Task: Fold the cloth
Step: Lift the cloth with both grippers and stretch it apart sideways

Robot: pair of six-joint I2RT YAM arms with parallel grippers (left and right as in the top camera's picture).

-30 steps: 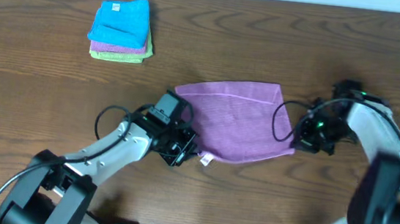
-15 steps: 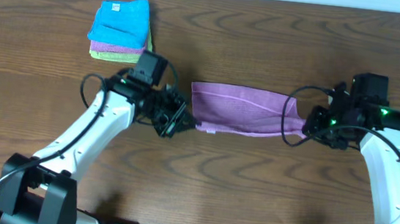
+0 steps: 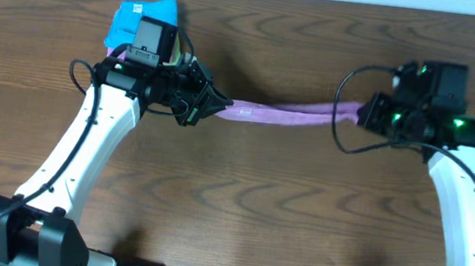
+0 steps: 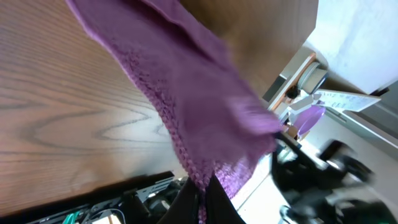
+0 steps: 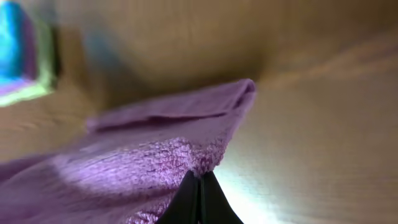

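The left claw (image 3: 219,107) is clamped on one end of the cloth (image 3: 287,114) and the right claw (image 3: 363,113) on the other, each shut tight on fabric. Between them the cloth runs as a taut, narrow purple band, seemingly lifted off the surface (image 3: 257,205), probably so it can be laid down doubled. Both arms reach wide apart, elbows out, wrists turned inward to face each other. Beyond the left claw sits a stack of folded cloths (image 3: 144,15).

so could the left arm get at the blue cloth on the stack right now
Probably not yet: the blue cloth lies close behind the left gripper, but that gripper is shut on the purple cloth, stretched across to the right gripper.
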